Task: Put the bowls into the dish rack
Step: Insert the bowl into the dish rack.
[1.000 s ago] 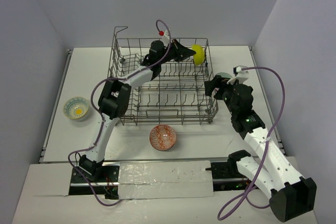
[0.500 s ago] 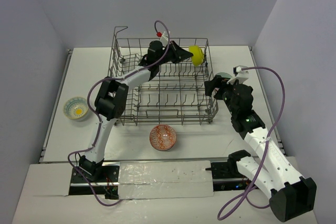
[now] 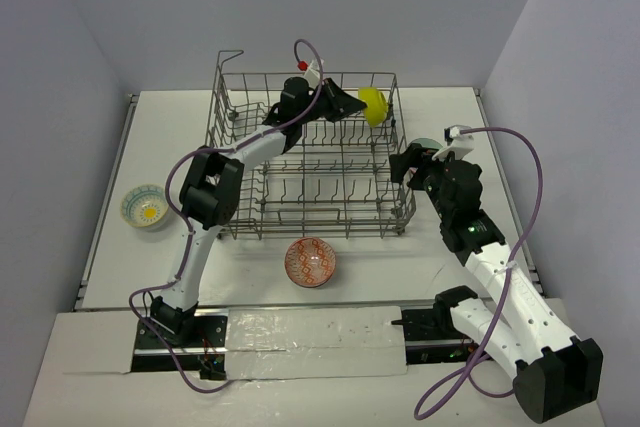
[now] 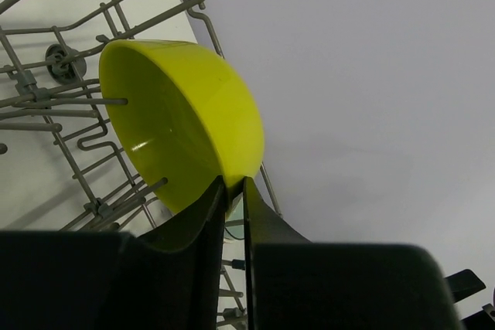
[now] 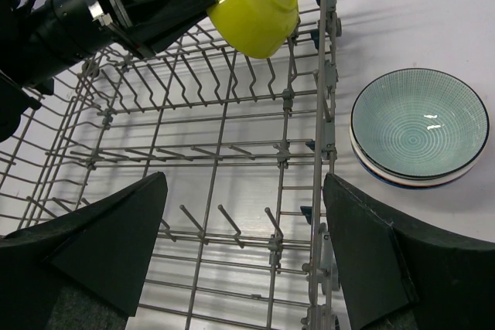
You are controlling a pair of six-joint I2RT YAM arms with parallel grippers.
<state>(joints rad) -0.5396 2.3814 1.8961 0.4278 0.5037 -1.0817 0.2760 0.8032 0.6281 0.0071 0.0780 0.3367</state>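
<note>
My left tool (image 4: pixel 235 183) was reaching across the dish rack (image 3: pixel 310 187) to its far right corner. Its two fingers stood almost together, pinching the rim of the lime bowl (image 4: pixel 182 121). The bowl was tipped on its side, with its hollow facing the rack's tines; a few tines crossed in front of it in the left wrist view. From the right wrist view it sat just inside the rack's right wall. I could not tell whether it was already resting on the wires.

My right tool (image 5: pixel 246 183) hung over the near right part of the rack with its fingers spread wide and nothing between them. Just outside the rack's right wall, a teal bowl (image 5: pixel 419 125) sat upright on the tabletop (image 3: pixel 240 267). A red-and-white bowl (image 3: pixel 311 261) stood on the tabletop in front of the rack. A blue-and-white bowl (image 3: pixel 147 205) with a yellow centre stood well off to the left.
</note>
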